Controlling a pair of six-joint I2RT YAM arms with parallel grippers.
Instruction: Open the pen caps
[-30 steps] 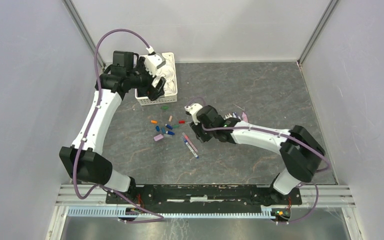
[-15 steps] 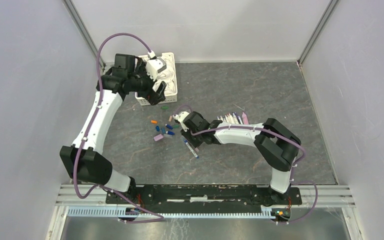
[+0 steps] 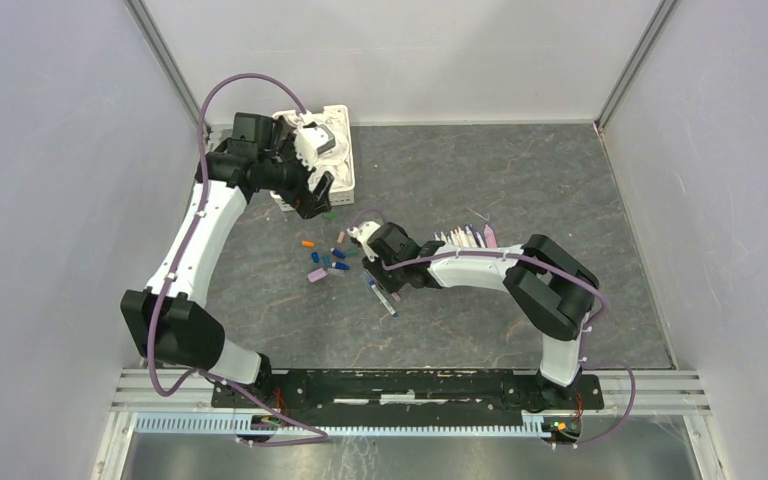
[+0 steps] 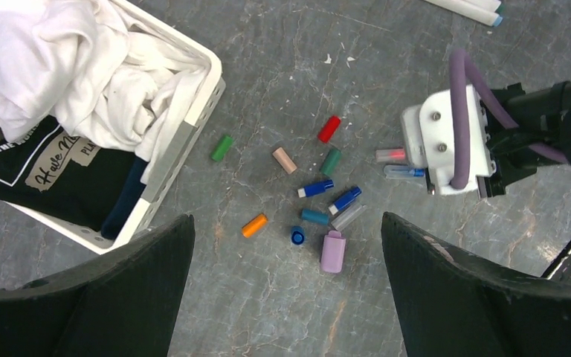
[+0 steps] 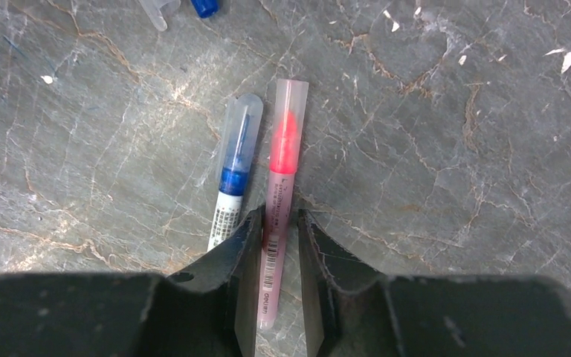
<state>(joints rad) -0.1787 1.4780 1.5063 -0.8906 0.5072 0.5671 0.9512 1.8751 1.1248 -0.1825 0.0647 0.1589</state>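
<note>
Although the task is well advanced, two pens on the tabletop (image 3: 520, 180) are not yet opened. The pink pen (image 5: 279, 190) and the blue pen (image 5: 232, 186) lie side by side, nearly touching, each with a clear cap over its tip.

The right tool (image 5: 279, 217) is set low over the pink pen, its two fingers narrow and straddling the barrel below the clear cap (image 5: 290, 100). The left-hand finger touches the barrel. A thin dark line shows at the other, so I cannot tell whether the barrel is truly pinched or only bracketed. The placement looks deliberate: gripping the barrel leaves the cap end free for pulling.

The left tool (image 4: 286, 297) hangs above the tabletop with its fingers spread wide and nothing between them. Directly beneath it lie the loose pen caps (image 4: 328, 128), scattered singly in red, green, blue, orange, beige and lilac, just beside the white basket (image 4: 193, 111) that holds white cloth (image 4: 59, 59). Its height and open stance suggest it is waiting to take the cap end once the pen is raised.

A row of pens (image 3: 465, 236) rests beyond the right arm, well apart from the caps, apparently those already dealt with.

Risk noted: the blue pen lies close enough to be nudged.
</note>
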